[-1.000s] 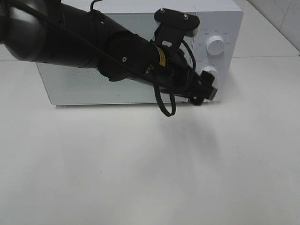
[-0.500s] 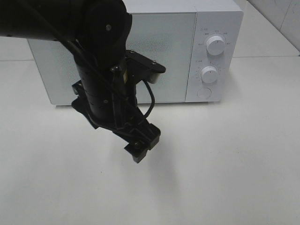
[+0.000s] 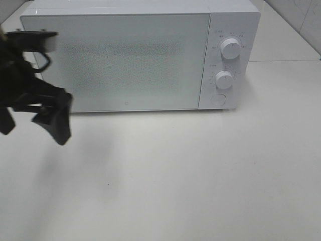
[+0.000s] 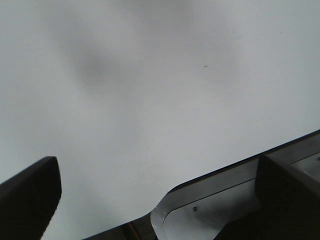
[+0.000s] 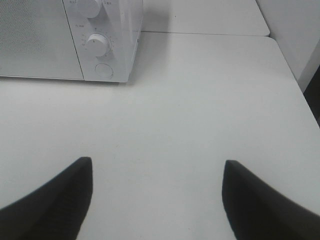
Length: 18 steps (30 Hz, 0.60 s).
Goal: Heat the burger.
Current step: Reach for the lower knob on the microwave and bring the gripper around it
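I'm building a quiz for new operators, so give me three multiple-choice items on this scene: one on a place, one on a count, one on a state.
1. In the high view, where is the microwave's control panel?
A) right of the door
B) left of the door
C) on top

2. How many turning dials does the panel carry?
A) one
B) two
C) four

3. How is the door?
A) wide open
B) taken off
C) shut

Answers:
1 A, the panel lies right of the door.
2 B, one dial sits above the other, over a round button.
3 C, the door lies flush with the front.
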Tool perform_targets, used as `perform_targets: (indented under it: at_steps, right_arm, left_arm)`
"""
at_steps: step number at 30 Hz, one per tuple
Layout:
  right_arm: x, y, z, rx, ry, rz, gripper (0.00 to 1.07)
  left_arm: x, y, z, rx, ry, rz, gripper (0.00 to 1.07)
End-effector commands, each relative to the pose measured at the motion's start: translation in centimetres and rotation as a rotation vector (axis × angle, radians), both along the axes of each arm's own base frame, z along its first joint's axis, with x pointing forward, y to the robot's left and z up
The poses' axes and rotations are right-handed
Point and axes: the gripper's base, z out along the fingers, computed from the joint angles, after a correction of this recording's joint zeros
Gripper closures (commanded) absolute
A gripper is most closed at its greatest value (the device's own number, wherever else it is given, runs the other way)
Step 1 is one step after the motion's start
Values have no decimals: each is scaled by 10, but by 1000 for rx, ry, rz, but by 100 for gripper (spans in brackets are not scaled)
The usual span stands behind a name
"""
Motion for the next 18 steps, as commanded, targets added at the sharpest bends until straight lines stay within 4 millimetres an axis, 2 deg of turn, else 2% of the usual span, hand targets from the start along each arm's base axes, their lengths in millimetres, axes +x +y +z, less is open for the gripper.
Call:
perform_targets:
  at_steps: [1, 2, 3, 5, 6, 7, 8, 10, 11, 12, 14, 15, 17, 18]
  right_arm:
    - [-4, 0, 1, 1, -43, 1, 35]
    - [-4, 0, 1, 1, -43, 1, 35]
    - [-4, 0, 1, 1, -43, 1, 35]
    - [-4, 0, 1, 1, -43, 1, 35]
    - [-4, 0, 1, 1, -43, 1, 35]
    - [-4, 0, 1, 1, -43, 1, 35]
    - [-4, 0, 1, 1, -43, 1, 35]
    - [-4, 0, 1, 1, -43, 1, 35]
    - [-4, 0, 1, 1, -43, 1, 35]
    - [-4, 0, 1, 1, -43, 1, 35]
    - [-4, 0, 1, 1, -43, 1, 35]
    - [-4, 0, 1, 1, -43, 1, 35]
    - [-4, 0, 1, 1, -43, 1, 35]
    - [-4, 0, 1, 1, -43, 1, 35]
  left_arm:
    - [-11, 27, 5, -28, -3, 84, 9]
    - [-17, 38, 8, -30, -13, 117, 9]
    - [-28, 58, 15, -37, -44, 177, 9]
    - [-34, 65, 16, -36, -54, 200, 9]
    - [-47, 81, 21, -37, -92, 250, 9]
    - [-47, 81, 21, -37, -92, 250, 9]
    - [-60, 91, 25, -37, -127, 280, 9]
    - [-67, 94, 28, -41, -151, 282, 9]
    - [-82, 98, 30, -40, -186, 264, 9]
    - [-82, 98, 30, -40, -186, 264, 9]
    - [-103, 100, 34, -58, -250, 241, 9]
    - [-103, 100, 34, -58, -250, 241, 9]
    - [-120, 102, 36, -77, -336, 244, 9]
    - [-120, 102, 36, -77, -336, 244, 9]
